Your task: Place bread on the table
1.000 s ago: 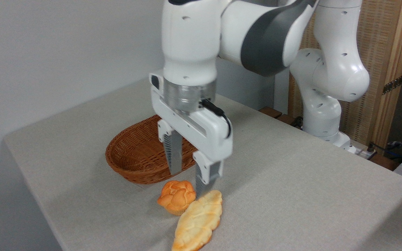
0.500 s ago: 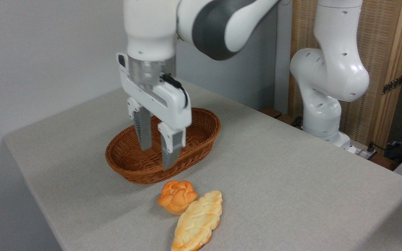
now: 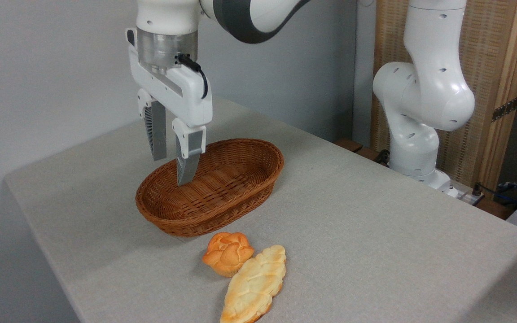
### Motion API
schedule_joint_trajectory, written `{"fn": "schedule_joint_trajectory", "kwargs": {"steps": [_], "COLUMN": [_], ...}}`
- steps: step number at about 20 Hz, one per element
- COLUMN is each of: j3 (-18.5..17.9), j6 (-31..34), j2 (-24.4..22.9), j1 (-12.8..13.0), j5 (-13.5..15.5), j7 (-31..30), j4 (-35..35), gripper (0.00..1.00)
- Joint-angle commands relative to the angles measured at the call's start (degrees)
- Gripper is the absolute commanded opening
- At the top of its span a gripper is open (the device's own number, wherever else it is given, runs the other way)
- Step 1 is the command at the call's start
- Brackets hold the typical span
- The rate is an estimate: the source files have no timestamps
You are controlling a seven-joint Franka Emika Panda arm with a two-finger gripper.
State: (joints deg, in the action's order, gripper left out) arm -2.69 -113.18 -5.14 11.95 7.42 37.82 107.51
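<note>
Braided bread (image 3: 254,285) lies on the table (image 3: 375,233), touching a round bun (image 3: 227,252). At eleven o'clock, the empty gripper (image 3: 171,168), jaws apart, hangs above a wicker basket (image 3: 249,202).

There were two pieces of baked goods in the lower middle of the frame: one long braided bread (image 3: 254,285) and one small round bun (image 3: 227,253). One wicker basket (image 3: 222,211) stood at the centre left, and it held nothing. One table (image 3: 375,233) filled the lower part of the frame. One robot arm (image 3: 424,89) reached across the top, carrying one gripper (image 3: 172,170) at the upper left with two fingers (image 3: 188,157). One wooden-framed screen (image 3: 492,67) stood at the upper right.
</note>
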Motion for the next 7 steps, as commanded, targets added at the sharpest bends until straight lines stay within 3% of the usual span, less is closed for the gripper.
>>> {"fn": "schedule_joint_trajectory", "kwargs": {"steps": [1,7], "j3": [-0.4,-0.6], "j6": [5.6,8.2], "j2": [0.0,0.0], "j1": [-0.3,-0.8], "j5": [-0.1,-2.8], "j7": [-1.3,-1.5], "j4": [-3.8,-4.2], "gripper": [1.00,1.00]}}
